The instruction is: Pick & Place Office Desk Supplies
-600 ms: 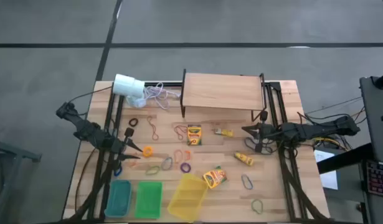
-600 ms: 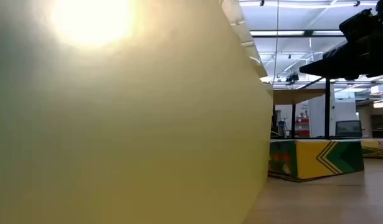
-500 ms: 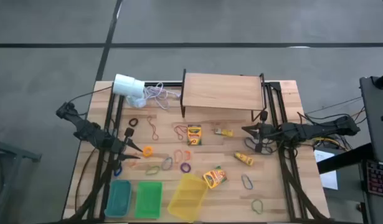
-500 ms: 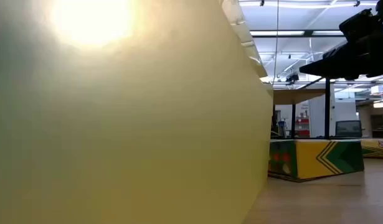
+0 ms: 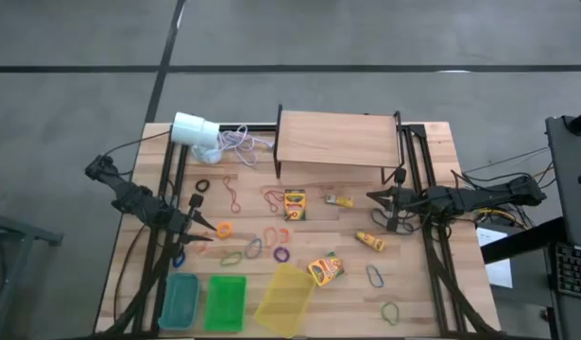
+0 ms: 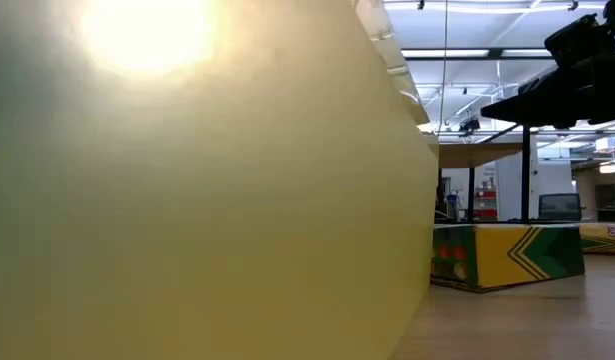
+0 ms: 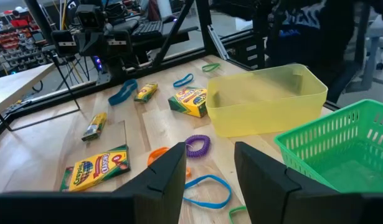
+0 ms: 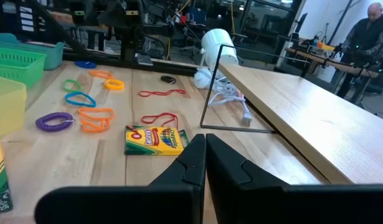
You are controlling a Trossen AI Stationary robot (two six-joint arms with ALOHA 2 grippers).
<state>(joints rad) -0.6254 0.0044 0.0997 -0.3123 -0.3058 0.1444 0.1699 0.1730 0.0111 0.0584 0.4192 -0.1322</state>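
The left gripper (image 5: pixel 197 233) sits over the left part of the table (image 5: pixel 432 283), just left of the rubber-band loops. In the left wrist view its fingers (image 7: pixel 169 171) stand apart with a clear gap; nothing is between them and they touch nothing. Beyond them in that view lie an orange loop (image 7: pixel 159 155), a purple coiled loop (image 7: pixel 198 146) and a blue loop (image 7: pixel 207 190), all flat on the wood.

The right gripper (image 5: pixel 373 196) hangs over the right part of the table, just in front of the wooden shelf (image 5: pixel 337 140). In the right wrist view its fingers (image 8: pixel 192 163) are pressed together, with nothing held.

The supplies remain spread on the table. One crayon box (image 5: pixel 294 203) lies just in front of the shelf; a second crayon box (image 5: pixel 325 269) lies tilted beside the yellow bin (image 5: pixel 283 299). Two yellow packets (image 5: pixel 341 200) (image 5: pixel 369 241) lie near the right gripper. Loops are scattered across the middle: a red loop (image 5: pixel 232 195), a black loop (image 5: pixel 202 186), a purple loop (image 5: pixel 281 254), and a green loop (image 5: pixel 391 312) near the front right edge.

A teal basket (image 5: pixel 180 301) and a green basket (image 5: pixel 225 302) stand side by side at the front edge, left of the yellow bin. A white cylinder (image 5: pixel 196 129) with a thin cord rests at the back left. The low view is largely blocked by the yellow bin's wall (image 6: pixel 187 200).
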